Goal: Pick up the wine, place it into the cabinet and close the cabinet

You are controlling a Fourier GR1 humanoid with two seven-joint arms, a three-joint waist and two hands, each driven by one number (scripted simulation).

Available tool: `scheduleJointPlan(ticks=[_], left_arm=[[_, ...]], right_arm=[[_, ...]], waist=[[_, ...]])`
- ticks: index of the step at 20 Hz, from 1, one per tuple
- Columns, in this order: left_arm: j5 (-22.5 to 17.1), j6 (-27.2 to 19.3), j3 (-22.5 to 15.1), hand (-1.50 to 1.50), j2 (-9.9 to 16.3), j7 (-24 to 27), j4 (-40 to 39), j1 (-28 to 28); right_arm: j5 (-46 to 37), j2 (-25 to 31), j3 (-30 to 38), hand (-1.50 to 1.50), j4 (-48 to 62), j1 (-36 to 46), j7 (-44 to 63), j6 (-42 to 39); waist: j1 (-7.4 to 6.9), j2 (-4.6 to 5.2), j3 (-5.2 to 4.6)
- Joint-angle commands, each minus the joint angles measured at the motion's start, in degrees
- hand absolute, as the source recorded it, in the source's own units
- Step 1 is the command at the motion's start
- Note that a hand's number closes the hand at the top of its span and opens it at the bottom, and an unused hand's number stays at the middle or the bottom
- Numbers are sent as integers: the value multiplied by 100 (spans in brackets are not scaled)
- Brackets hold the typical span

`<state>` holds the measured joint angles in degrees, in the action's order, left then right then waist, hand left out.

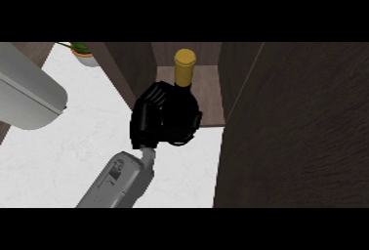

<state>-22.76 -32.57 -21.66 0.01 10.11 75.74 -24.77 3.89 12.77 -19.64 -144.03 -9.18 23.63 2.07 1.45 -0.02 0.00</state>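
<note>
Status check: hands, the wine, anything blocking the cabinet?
One hand in view, curled round the wine bottle; which hand unclear. Bottle upright at the open cabinet, yellow cap inside. Cabinet door open at right. Nothing blocking.

Wine (pixel 184 68) in hand at cabinet (pixel 209 93), open door (pixel 296 132) at right

The hand (pixel 155 119) is black, on a grey forearm (pixel 115 183) with small dark markings. The wine (pixel 184 73) it grips shows a yellow top and neck above a dark body that blends with the black fingers. Behind the hand, the cabinet (pixel 209 83) has a lighter brown wood-grain shelf between dark brown walls; its door (pixel 296 132), right of the hand, is dark brown with faint grain. Left of the hand, the counter (pixel 65 151) is white with pale grey marbling. Far left sits a light grey rounded object (pixel 25 95), and beyond it a green plant (pixel 81 48) in a whitish pot.
</note>
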Motion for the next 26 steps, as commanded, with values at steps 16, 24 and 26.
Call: scheduleJointPlan(ticks=[16,24,26], left_arm=[[-1646,294,114,150,-1,1474,-2659,-1253],[-2300,784,139,150,-1,2050,-3682,-1514],[-2306,602,71,150,-1,1951,-3718,-1692]], right_arm=[[701,-13,333,-150,-1107,-357,372,-279],[554,-58,93,-150,-1106,-578,246,-455],[576,-110,100,-150,-1167,-767,184,-443]], waist=[[89,23,-2],[113,33,-6],[92,18,-3]])
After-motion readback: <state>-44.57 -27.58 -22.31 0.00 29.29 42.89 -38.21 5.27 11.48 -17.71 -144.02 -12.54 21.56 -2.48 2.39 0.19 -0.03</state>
